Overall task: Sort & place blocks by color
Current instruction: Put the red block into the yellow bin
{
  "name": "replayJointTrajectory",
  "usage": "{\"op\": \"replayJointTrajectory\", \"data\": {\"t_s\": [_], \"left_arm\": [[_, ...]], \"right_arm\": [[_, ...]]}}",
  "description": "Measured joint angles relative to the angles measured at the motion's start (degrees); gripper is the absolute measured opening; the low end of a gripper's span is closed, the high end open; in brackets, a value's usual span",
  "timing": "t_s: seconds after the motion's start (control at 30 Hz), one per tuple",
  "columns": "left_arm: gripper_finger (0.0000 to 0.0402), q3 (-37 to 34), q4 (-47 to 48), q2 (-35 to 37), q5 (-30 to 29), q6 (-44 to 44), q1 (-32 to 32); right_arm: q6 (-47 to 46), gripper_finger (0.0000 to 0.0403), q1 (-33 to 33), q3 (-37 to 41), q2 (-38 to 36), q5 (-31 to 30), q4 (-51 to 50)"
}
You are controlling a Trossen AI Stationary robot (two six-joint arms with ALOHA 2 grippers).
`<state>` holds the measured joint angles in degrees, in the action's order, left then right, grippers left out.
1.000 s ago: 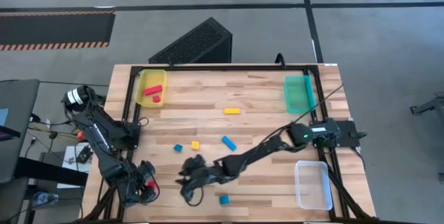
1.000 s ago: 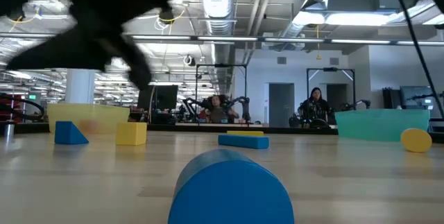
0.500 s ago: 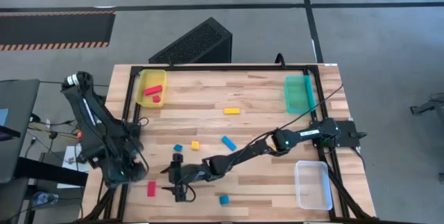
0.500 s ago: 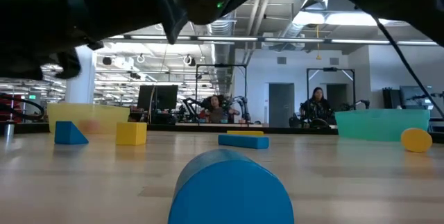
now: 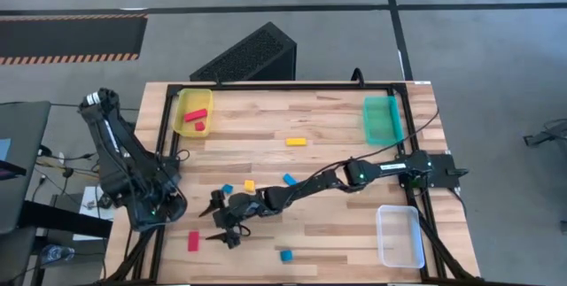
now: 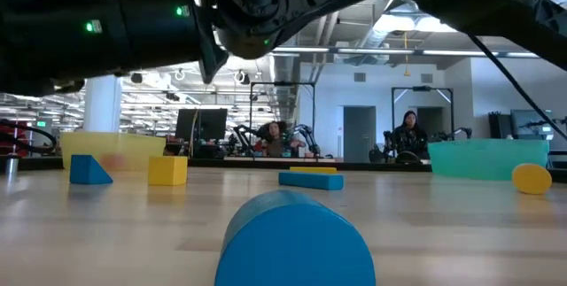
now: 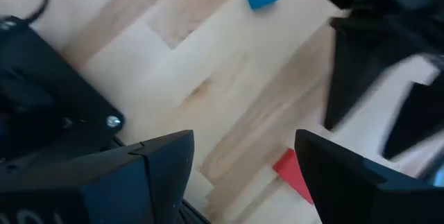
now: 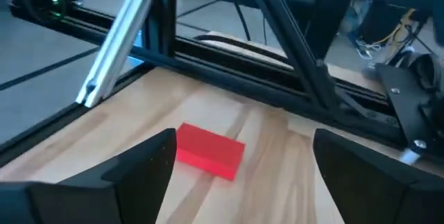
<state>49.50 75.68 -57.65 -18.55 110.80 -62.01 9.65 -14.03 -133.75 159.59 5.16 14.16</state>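
Wooden worktop [image 5: 337, 127], open hall behind in low view. Right end effector [image 5: 219, 226] reached far across, low over near-left area, fingers spread, empty; red block [image 5: 193, 241] just beside, seen between fingers in right wrist view [image 8: 210, 152]. Left end effector [image 7: 243, 165] at left edge, open, empty. Yellow tray [image 5: 193, 112] holds two red blocks [image 5: 197, 119], top view only. Blue block [image 6: 297, 237] near camera, cut off below.

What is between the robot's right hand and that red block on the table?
Nothing visible. The right hand is open just beside the red block, and the right wrist view shows only bare table before it.
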Motion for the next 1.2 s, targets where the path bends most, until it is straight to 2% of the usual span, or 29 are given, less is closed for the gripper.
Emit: {"op": "replayJointTrajectory", "data": {"t_s": [0.17, 0.3, 0.37, 0.47, 0.6, 0.7, 0.8, 0.9, 1.07, 1.2], "left_arm": [[0.0235, 0.0, 1.5, -0.1, -0.2, -1.7, 2.5], [0.0235, 0.0, 1.4, -0.1, -0.2, -4.6, 4.5], [0.0235, 0.0, 1.2, -0.1, -0.2, -6.5, 5.1], [0.0235, 0.0, 0.6, -0.1, -0.1, -8.5, 5.3], [0.0235, 0.0, 0.8, -0.1, 0.0, -9.0, 5.3], [0.0235, 0.0, 1.2, -0.1, -1.4, -10.6, 5.3], [0.0235, 0.0, 1.2, -0.1, -4.8, -12.0, 5.3], [0.0235, -0.4, 0.0, -0.1, -8.7, -11.9, 5.3], [0.0235, -5.9, -10.6, -0.3, -10.9, -6.6, 5.3], [0.0235, -10.8, -20.7, -2.4, -7.4, 2.5, 5.3]], "right_arm": [[1.7, 0.0362, 1.3, 0.1, 0.2, 3.0, -2.0], [2.4, 0.0363, 2.5, 0.1, 0.1, 2.9, -3.1], [2.1, 0.0363, 2.6, 0.1, 0.1, 1.0, -4.8], [-5.7, 0.0357, 3.2, 0.1, -0.3, -4.1, -7.8], [-23.7, 0.0341, 5.3, 0.1, -3.6, -5.2, -16.1], [-28.3, 0.0318, 6.7, 0.0, -8.0, -5.4, -23.9], [-25.7, 0.0284, 6.7, 0.0, -13.1, -7.3, -30.9], [-22.3, 0.0246, 6.5, 0.0, -18.8, -11.8, -38.7], [-20.1, 0.0179, 6.6, 0.0, -28.3, -20.9, -50.7], [-25.0, 0.014, 5.9, 0.0, -33.7, -26.2, -58.3]]}}
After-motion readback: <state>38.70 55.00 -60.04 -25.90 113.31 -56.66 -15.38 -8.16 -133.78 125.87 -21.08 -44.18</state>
